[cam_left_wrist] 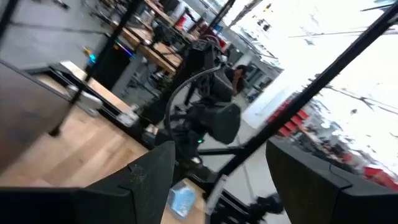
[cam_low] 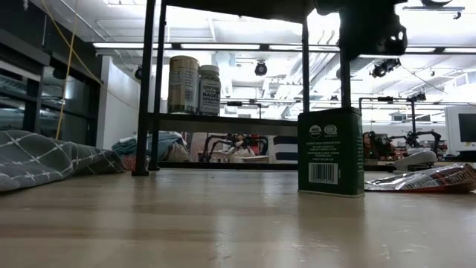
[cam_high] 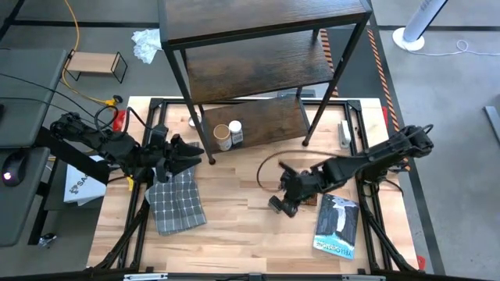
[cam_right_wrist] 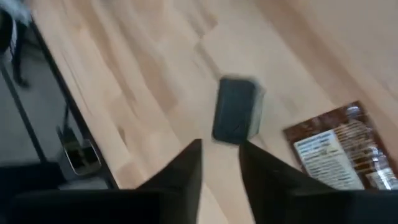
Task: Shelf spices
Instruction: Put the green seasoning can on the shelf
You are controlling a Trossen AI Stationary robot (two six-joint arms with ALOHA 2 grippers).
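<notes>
The shelf stands at the table's far edge. A tan canister and a white-capped jar stand on its lowest board; the low view shows the canister and the jar side by side. A dark green tin stands upright on the table, also visible in the right wrist view. My right gripper hangs above the tin, open by a narrow gap, touching nothing. My left gripper is open near the shelf's left leg, fingers wide apart.
A grey checked cloth lies below the left gripper. A blue-and-white book lies near the right front. A brown packet lies beside the tin. A black cable loops mid-table. A small light-wood stand sits off the table's far left.
</notes>
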